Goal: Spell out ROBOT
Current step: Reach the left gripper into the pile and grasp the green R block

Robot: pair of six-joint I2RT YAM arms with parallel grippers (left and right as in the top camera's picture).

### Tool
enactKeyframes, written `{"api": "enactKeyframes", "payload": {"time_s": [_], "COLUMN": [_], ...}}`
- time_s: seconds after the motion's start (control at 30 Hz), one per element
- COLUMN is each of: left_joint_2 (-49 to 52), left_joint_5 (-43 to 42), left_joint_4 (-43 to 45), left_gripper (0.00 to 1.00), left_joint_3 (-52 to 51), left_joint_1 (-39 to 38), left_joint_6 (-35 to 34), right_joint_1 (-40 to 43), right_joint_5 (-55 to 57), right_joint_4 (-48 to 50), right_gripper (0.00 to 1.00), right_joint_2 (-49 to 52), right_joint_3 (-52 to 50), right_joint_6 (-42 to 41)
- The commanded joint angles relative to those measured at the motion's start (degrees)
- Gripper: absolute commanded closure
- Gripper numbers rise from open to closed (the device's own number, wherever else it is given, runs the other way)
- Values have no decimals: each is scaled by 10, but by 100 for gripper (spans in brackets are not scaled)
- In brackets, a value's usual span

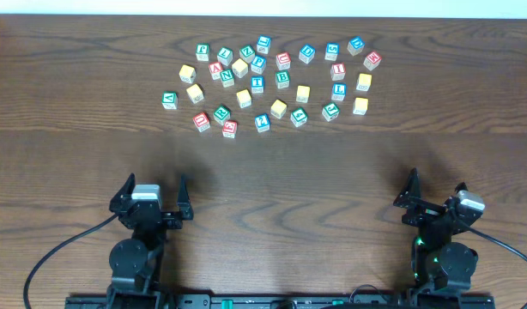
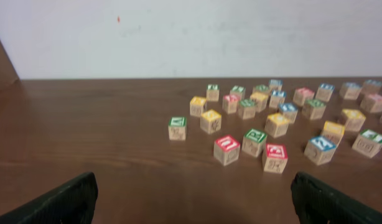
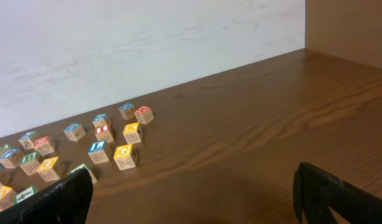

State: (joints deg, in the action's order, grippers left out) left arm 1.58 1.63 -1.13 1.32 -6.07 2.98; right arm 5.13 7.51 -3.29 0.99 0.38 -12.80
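Several wooden letter blocks (image 1: 272, 81) with red, blue, green and yellow faces lie scattered at the far middle of the brown table (image 1: 263, 172). They also show in the left wrist view (image 2: 284, 124) and the right wrist view (image 3: 104, 140). A blue T block (image 1: 257, 83) and a blue B block (image 1: 282, 79) sit mid-cluster. My left gripper (image 1: 152, 193) is open and empty near the front left, far from the blocks. My right gripper (image 1: 435, 190) is open and empty near the front right.
A pale wall (image 2: 191, 37) runs along the table's far edge. Black cables (image 1: 57, 257) trail from both arm bases at the front edge.
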Motion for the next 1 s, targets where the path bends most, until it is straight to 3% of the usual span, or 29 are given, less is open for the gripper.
{"api": "enactKeyframes", "payload": {"time_s": [0.0, 0.2, 0.5, 0.77, 0.97], "left_joint_2": [31, 165, 448, 728, 883], "left_joint_5": [10, 9, -21, -120, -128], "left_joint_4": [-5, 10, -7, -166, -306], "left_gripper": [3, 2, 2, 2, 2], "left_joint_3": [28, 106, 335, 651, 852], "left_joint_1": [-1, -1, -1, -2, -21], "left_joint_6": [-2, -2, -14, -31, -31], "right_joint_1": [1, 1, 1, 1, 1], "right_joint_5": [3, 3, 3, 3, 3], "right_joint_4": [-2, -2, -2, -2, -2], "right_gripper": [1, 1, 1, 1, 1], "right_joint_2": [-2, -2, -2, -2, -2], "right_joint_3": [-1, -1, -1, -1, -1], "right_joint_6": [-4, -4, -4, -4, -4]}}
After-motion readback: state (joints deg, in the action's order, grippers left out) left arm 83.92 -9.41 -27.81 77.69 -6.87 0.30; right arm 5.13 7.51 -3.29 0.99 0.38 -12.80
